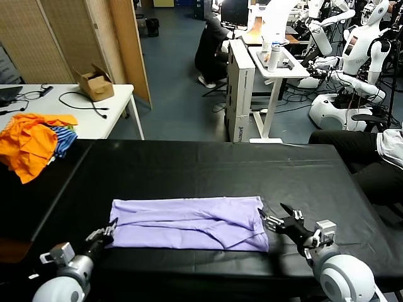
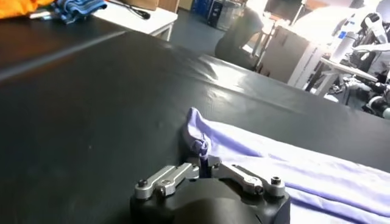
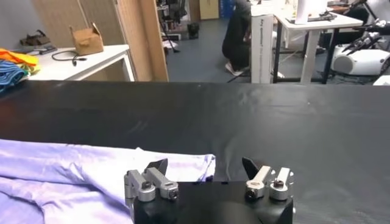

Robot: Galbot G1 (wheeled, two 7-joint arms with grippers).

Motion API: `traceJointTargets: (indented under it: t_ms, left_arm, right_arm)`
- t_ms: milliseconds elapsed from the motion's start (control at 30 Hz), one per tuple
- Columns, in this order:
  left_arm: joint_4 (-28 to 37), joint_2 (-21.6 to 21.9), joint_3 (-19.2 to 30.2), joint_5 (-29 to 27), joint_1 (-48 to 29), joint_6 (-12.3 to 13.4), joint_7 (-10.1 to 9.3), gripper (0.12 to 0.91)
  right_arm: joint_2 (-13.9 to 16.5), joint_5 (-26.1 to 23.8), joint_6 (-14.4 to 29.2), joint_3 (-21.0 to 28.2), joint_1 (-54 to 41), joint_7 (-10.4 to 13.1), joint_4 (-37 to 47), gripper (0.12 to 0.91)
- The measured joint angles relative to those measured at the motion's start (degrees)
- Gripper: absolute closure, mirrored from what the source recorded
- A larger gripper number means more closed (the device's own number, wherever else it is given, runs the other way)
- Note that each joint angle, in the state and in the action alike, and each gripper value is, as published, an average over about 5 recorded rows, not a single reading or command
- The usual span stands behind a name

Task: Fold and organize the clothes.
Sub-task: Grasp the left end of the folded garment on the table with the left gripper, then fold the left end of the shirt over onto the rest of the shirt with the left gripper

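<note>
Left gripper [image 2: 203,159] pinches one lavender T-shirt's [image 1: 189,223] corner; right gripper [image 1: 278,216] spread apart beside it

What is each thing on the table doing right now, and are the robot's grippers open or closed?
Light lavender cotton T-shirt: folded into a long band, lying flat on the black table.
Left gripper: shut on the T-shirt's left end.
Right gripper: open, at the T-shirt's right end, holding nothing.
Heap of orange and blue-striped garments: crumpled, unfolded, at the table's far left.
Cardboard box: open, on the white side table.
</note>
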State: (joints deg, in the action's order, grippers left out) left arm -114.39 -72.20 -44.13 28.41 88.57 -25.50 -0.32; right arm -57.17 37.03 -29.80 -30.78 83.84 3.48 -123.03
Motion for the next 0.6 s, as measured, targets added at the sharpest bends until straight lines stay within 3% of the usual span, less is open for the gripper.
traceJointTargets:
  t_ms: [267,367,500,600]
  left_arm:
    - [-0.6,6.5,-4.6,-11.9,2.0,5.2,1.06,0.85]
    - [-0.7,8.4,-6.4,-15.9,2.6,6.8,0.61,0.85]
    - [-2.7,8.6,-6.6,-18.1,3.2,7.1,-0.46,0.85]
    - [-5.7,7.3,-4.6,-16.5,3.4,5.7,-0.66,0.85]
  right_arm:
    - [-1.0,-1.1,0.3,0.2,1.3,0.1,-1.0,0.118]
    - [-1.4,-1.6,0.4,0.3,2.0,0.2,-1.3,0.118]
    - [-2.1,-2.3,0.4,0.2,2.9,0.2,-1.9,0.118]
    - [-2.6,-2.8,0.5,-0.2,3.7,0.2,-2.4,0.118]
